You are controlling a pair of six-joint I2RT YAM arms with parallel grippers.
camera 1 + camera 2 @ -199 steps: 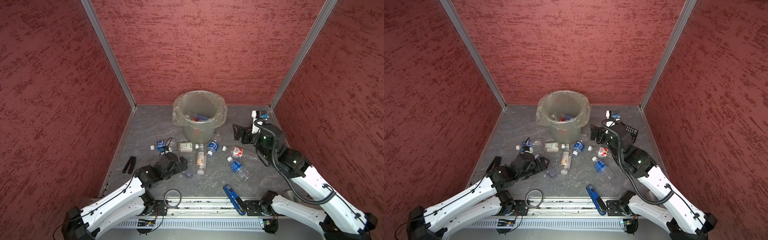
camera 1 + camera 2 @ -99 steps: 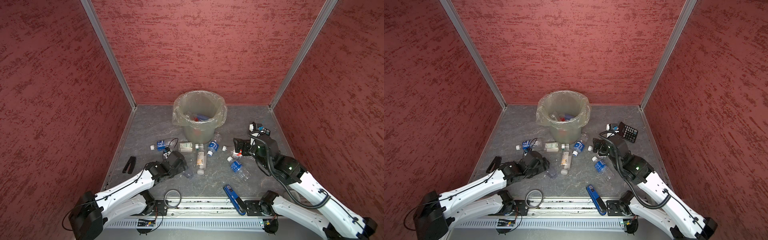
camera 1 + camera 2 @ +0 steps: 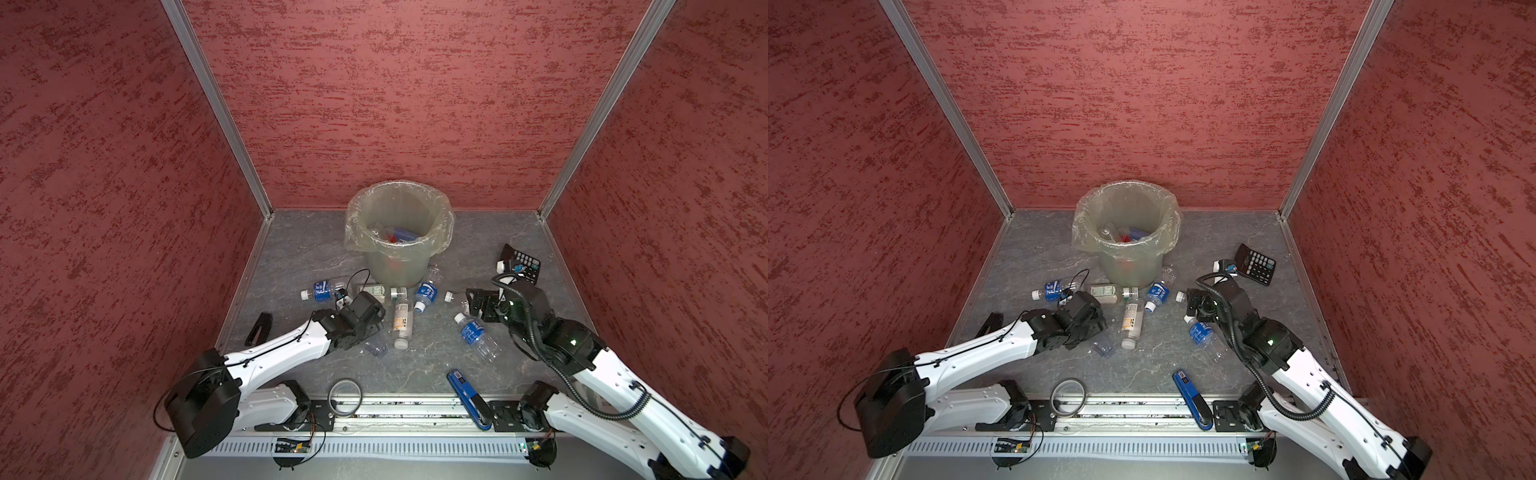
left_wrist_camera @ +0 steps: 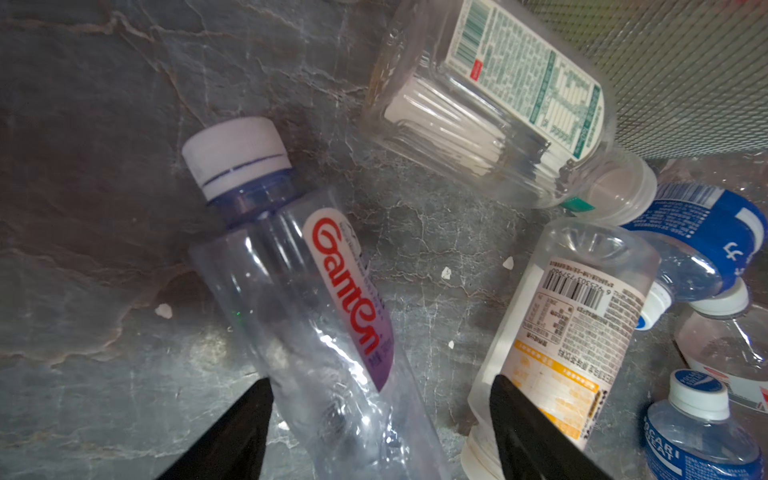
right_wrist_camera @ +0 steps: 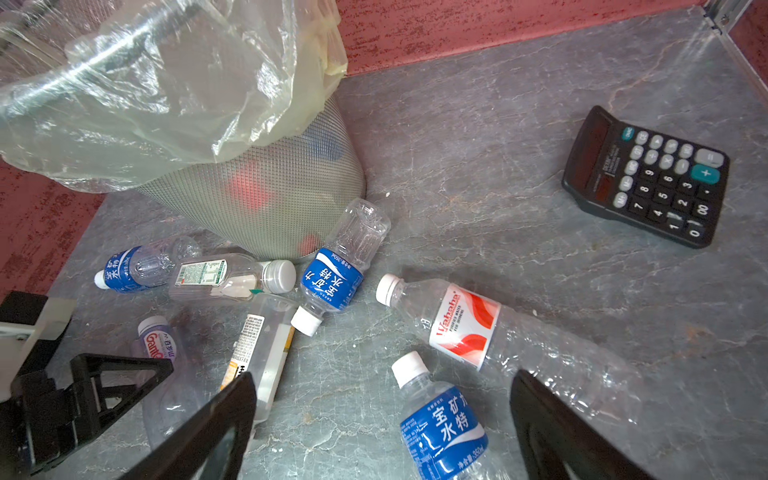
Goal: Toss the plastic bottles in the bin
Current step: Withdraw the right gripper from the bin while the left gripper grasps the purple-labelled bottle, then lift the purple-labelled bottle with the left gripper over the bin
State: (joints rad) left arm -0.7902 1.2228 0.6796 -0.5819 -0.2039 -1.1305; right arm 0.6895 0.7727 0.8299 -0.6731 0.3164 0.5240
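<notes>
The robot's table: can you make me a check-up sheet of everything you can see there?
Surface: grey stone-look table, a few white crumbs.
Job's things: seven bottles lie before the bin; more are inside.
Clutter: calculator, blue-and-black tool, tape ring, black clip.
Grippers: left gripper open, straddling the Ganten bottle; right gripper open, over the red-label bottle.
Cables: thin wire loop by the left wrist; ribbed hose along the right arm.
Surroundings: red textured walls, metal corner posts.
</notes>
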